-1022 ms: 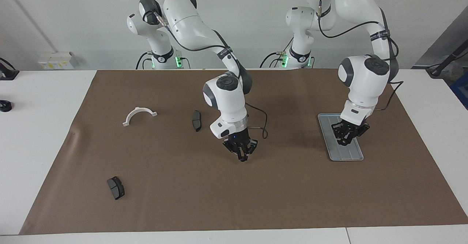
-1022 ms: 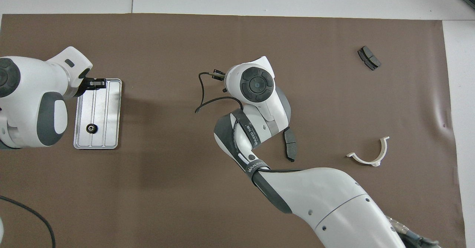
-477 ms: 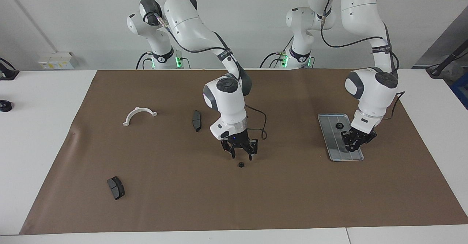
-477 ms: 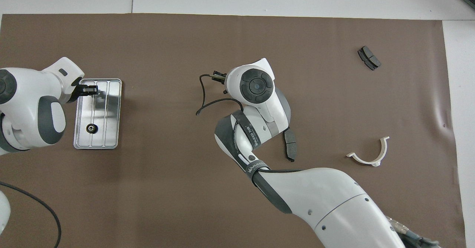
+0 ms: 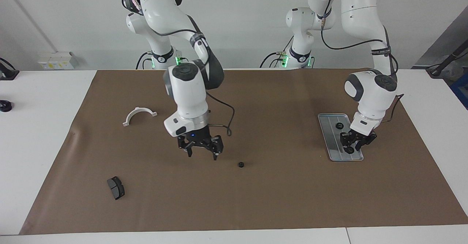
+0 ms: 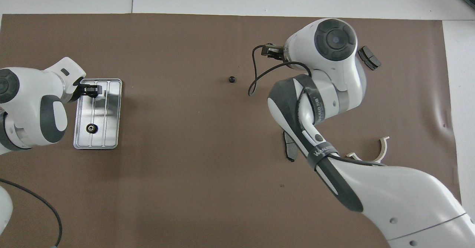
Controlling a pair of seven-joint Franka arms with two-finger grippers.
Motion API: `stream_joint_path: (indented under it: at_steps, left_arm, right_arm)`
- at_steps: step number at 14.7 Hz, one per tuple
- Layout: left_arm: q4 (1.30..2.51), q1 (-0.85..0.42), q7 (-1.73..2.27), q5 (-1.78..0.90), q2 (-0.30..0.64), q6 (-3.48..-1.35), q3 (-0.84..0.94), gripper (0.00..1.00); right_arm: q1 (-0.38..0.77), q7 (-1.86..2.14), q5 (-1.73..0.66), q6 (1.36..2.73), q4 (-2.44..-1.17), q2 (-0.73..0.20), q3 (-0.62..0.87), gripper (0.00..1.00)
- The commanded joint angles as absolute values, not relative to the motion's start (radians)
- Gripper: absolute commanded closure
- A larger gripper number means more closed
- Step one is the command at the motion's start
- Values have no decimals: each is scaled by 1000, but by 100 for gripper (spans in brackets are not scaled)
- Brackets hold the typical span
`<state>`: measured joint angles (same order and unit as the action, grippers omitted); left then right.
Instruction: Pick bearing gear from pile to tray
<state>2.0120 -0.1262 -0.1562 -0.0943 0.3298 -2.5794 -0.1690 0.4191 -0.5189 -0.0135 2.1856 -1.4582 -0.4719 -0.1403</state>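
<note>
two arms work over a brown mat (image 5: 278, 200) on the table. the right gripper (image 5: 200, 152) hangs above bare mat with its fingers spread and nothing between them; in the overhead view the arm's own wrist covers only part of it. one small black ring (image 5: 240, 164) lies alone on the mat near the middle of the table, close to that gripper but apart from it.

the tray (image 5: 331, 141) sits toward the left arm's end of the table. another black ring (image 5: 339, 125) lies in it, at the end nearer to the robots. the left gripper (image 5: 354, 146) is low over the tray's other end, its fingers set around a small dark round piece (image 5: 349, 150); whether they press on it cannot be told, and the overhead view hides the piece under the fingertips.

three larger parts remain toward the right arm's end. the white half-ring bracket (image 5: 139, 115) shows whole in the facing view but is partly covered by the right arm from overhead. one dark pad (image 5: 116, 187) lies farther from the robots than the bracket. a second dark pad (image 6: 290, 150) peeks from under the right arm in the overhead view only; the facing view hides it.
</note>
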Motion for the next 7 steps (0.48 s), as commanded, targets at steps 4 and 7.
stream_joint_path:
  at_steps: [4, 7]
  left_arm:
    - [1930, -219, -137, -117, 265, -2437, -166, 0]
    - [1823, -314, -13, -106, 285, -2333, -169, 0]
  right_arm:
    - [250, -298, -3, 2022, -1563, -325, -123, 0]
    - [172, -174, -3, 1959, -1607, -258, -123, 0]
